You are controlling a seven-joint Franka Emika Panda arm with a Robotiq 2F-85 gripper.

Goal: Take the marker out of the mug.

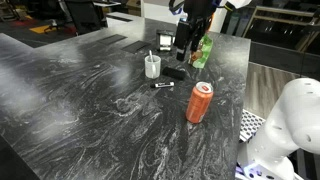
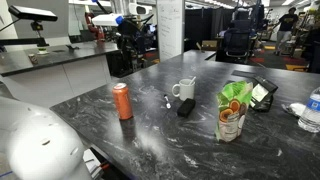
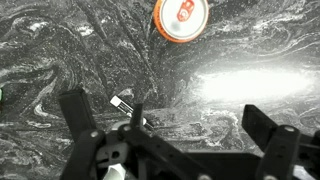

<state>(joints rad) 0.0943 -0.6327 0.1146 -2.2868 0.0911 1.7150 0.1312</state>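
Note:
The small white mug (image 1: 152, 68) stands on the dark marble table, with the slim white marker (image 1: 152, 55) sticking up out of it. The mug also shows in an exterior view (image 2: 185, 89). My gripper (image 1: 183, 47) hangs above the table, beside and higher than the mug, away from the green bag (image 1: 203, 52). In the wrist view the gripper (image 3: 165, 108) is open and empty, with its fingers wide apart. The mug is mostly hidden there.
A dark marker (image 1: 163, 85) lies flat on the table near the mug and shows in the wrist view (image 3: 122, 103). An orange can (image 1: 200, 102) stands nearer the front. A black block (image 1: 175, 73) lies beside the mug. A white rounded object (image 1: 285, 125) sits off the table's edge.

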